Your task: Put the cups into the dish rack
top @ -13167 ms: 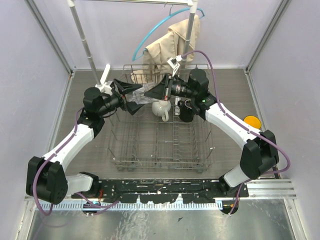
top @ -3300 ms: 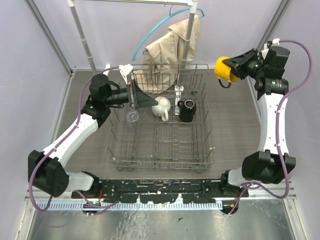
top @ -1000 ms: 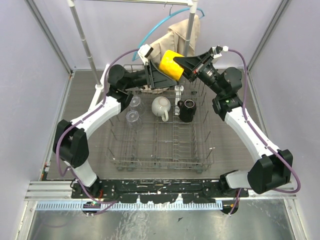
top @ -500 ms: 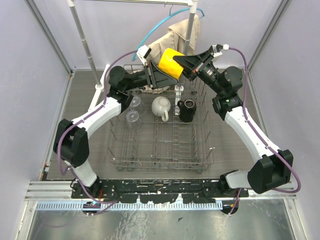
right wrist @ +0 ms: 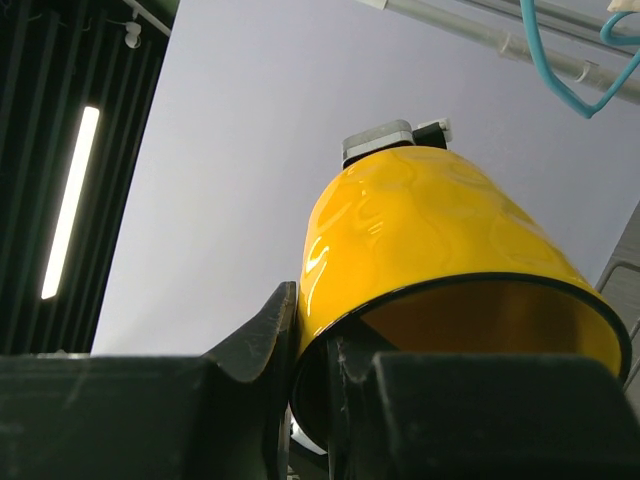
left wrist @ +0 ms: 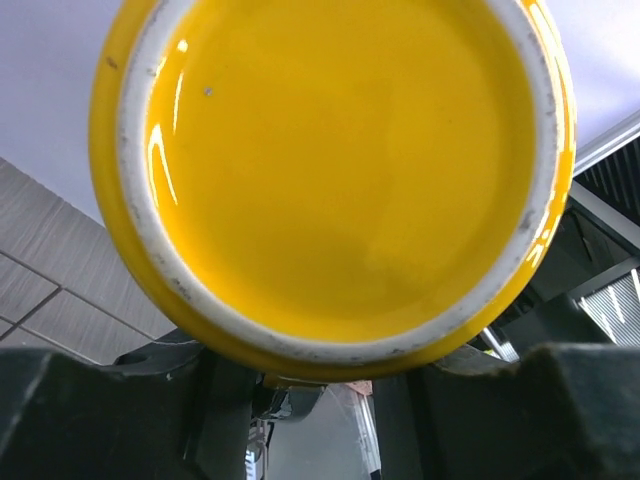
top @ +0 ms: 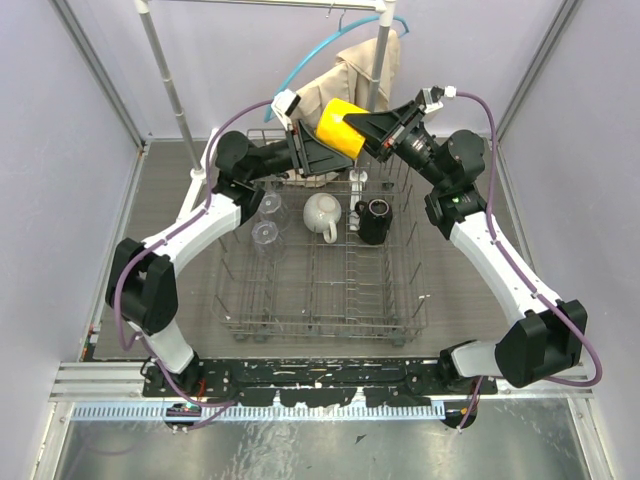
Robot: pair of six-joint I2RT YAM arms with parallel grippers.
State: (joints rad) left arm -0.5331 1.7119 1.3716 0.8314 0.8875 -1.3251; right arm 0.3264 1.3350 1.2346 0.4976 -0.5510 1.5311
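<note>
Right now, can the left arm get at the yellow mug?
Probably yes: the left gripper is at the base of the yellow mug, nothing between. The right gripper holds it raised by the rim.

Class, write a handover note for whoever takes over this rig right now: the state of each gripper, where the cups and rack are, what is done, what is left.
Right gripper: shut on the rim of the yellow mug, one finger inside it.
Left gripper: jaws either side of the mug's handle; I cannot tell whether it grips.
Yellow mug: in the air over the far edge of the dish rack, between both grippers.
In the rack: white mug, black mug, two glass tumblers.
Done: four cups loaded.
Left: set the yellow mug in the rack.
</note>
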